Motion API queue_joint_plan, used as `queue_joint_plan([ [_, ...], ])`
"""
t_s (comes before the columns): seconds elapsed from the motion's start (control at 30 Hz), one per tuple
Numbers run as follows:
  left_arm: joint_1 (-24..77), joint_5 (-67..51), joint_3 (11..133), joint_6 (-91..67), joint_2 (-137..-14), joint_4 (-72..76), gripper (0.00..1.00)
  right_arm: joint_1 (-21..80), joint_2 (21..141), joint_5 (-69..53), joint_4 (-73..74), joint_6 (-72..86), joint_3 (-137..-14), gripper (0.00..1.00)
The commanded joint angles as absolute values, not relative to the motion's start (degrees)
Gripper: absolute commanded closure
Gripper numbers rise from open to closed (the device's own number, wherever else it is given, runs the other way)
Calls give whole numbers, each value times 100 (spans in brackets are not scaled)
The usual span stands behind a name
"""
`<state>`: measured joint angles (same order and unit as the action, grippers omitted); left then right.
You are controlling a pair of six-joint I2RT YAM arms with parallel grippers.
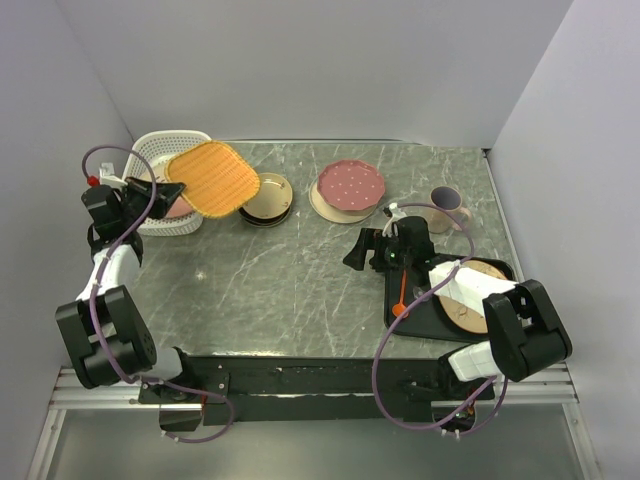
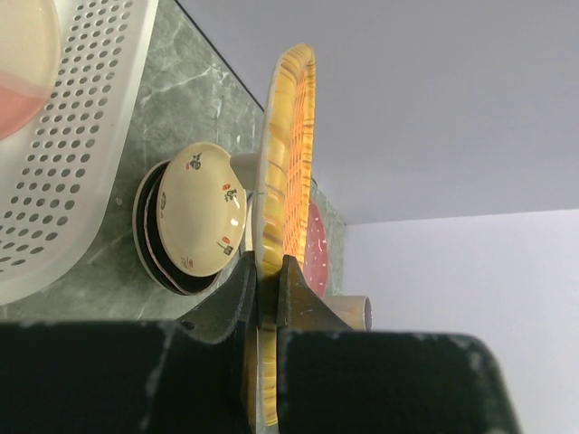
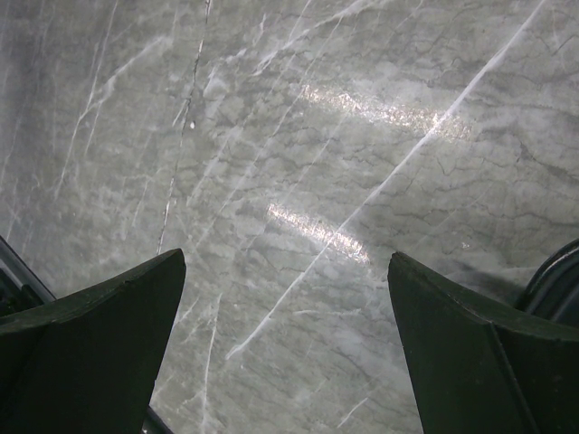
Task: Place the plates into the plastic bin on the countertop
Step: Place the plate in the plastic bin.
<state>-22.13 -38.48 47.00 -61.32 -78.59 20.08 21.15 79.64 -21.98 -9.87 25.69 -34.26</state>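
Note:
My left gripper [image 1: 178,191] is shut on the rim of the orange-brown squarish plate [image 1: 213,178], which hangs in the air partly over the white plastic bin [image 1: 160,146]. In the left wrist view the plate [image 2: 288,154] shows edge-on, pinched between the fingers of that gripper [image 2: 268,287]. A pink-and-cream plate [image 2: 20,63] lies inside the bin [image 2: 77,172]. A small tan dark-rimmed plate [image 1: 266,196] tops a short stack beside the bin. The pink polka-dot plate [image 1: 350,183] rests on a cream plate further right. My right gripper [image 1: 353,252] stands open over the bare countertop [image 3: 298,154].
A mug [image 1: 447,205] stands at the back right. A flat black tray [image 1: 425,313] near the right arm carries a tan round plate [image 1: 478,302]. White walls close in on the left, back and right.

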Motion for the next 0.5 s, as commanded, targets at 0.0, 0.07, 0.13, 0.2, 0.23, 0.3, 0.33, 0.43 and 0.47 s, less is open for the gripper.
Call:
queue_joint_plan([
  [0.0, -2303, -3929, 5098, -6424, -7866, 2768, 99, 2153, 7945, -2232, -1213, 2549, -3472, 0],
  [0.07, -2338, -3911, 5176, -6538, -7971, 2943, 99, 2153, 7954, -2215, -1195, 2540, -3480, 0],
  [0.13, -2364, -3902, 5282, -6583, -8042, 2962, 99, 2153, 7980, -2215, -1195, 2540, -3489, 0],
  [0.2, -2356, -3832, 5387, -6653, -8121, 3032, 99, 2153, 7989, -2232, -1187, 2540, -3489, 0],
  [0.23, -2364, -3806, 5422, -6662, -8147, 3041, 99, 2153, 7998, -2241, -1195, 2549, -3498, 0],
  [0.3, -2382, -3753, 5528, -6732, -8235, 3093, 99, 2153, 8016, -2241, -1195, 2549, -3507, 0],
  [0.33, -2391, -3709, 5554, -6750, -8270, 3094, 99, 2153, 8024, -2241, -1204, 2549, -3507, 0],
  [0.43, -2399, -3525, 5651, -6759, -8349, 3050, 99, 2153, 8051, -2259, -1213, 2558, -3507, 0],
  [0.47, -2391, -3472, 5695, -6750, -8384, 3015, 99, 2153, 8059, -2267, -1222, 2566, -3516, 0],
])
